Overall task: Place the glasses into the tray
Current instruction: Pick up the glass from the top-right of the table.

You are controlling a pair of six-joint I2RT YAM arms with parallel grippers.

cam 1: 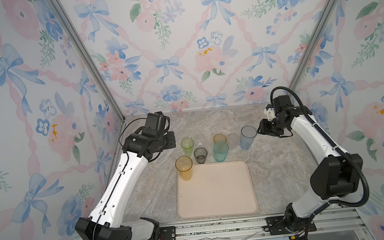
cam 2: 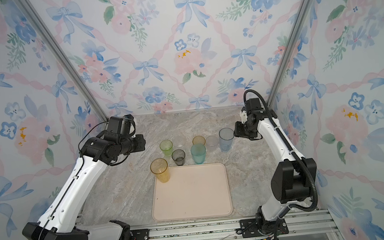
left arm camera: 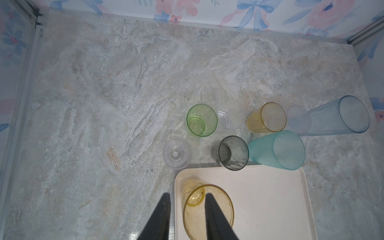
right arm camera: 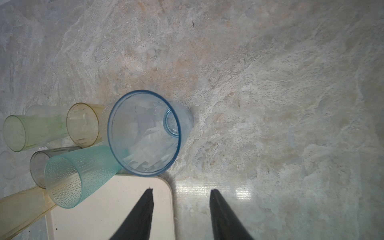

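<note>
The beige-pink tray (cam 1: 217, 195) lies at the table's near middle. A tall amber glass (cam 1: 184, 168) stands upright in its far left corner. Behind the tray stand several glasses on the table: lime green (cam 1: 187, 145), smoky grey (cam 1: 200, 155), teal (cam 1: 221, 151), short amber (cam 1: 219, 139), frosted white (cam 1: 233, 140), pale blue (cam 1: 248, 136) and a small clear one (left arm camera: 177, 152). My left gripper (left arm camera: 187, 194) hangs above the tall amber glass (left arm camera: 207, 209), narrowly open and holding nothing. My right gripper (right arm camera: 180, 190) is open just short of the pale blue glass (right arm camera: 144, 133), over the tray's corner (right arm camera: 164, 199).
Floral walls close the marble table on three sides, with metal posts in the far corners. A metal rail with the arm bases (cam 1: 163, 234) runs along the near edge. Both arms reach in from the sides.
</note>
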